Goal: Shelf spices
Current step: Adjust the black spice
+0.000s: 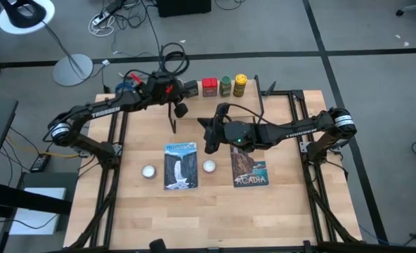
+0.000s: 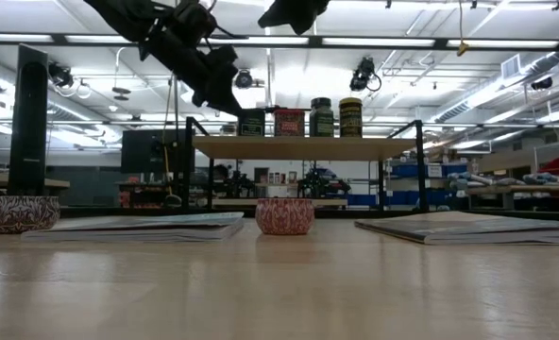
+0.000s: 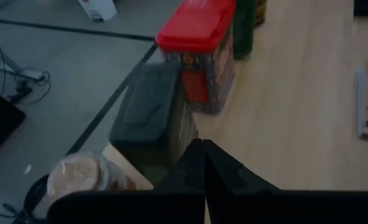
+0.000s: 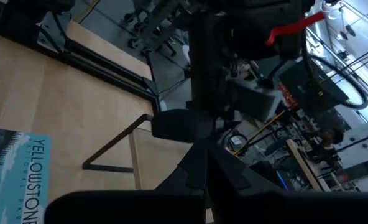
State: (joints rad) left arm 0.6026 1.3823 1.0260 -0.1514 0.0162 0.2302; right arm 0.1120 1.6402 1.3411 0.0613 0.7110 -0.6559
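Five spice containers [image 1: 217, 86] stand upright in a row along the shelf [image 2: 303, 147]; left fingers [image 3: 202, 168] closed, empty; right fingers [image 4: 204, 167] closed.

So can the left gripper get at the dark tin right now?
Probably yes: the left gripper, shut and empty, hangs beside the dark tin near the shelf's end, nothing between them.

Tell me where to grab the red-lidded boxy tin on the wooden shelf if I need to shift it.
Probably grip the red-lidded boxy tin across its front and back faces, just under the lid, coming straight down. It stands upright between the dark square tin and the green jar, leaving its sides poorly reachable.
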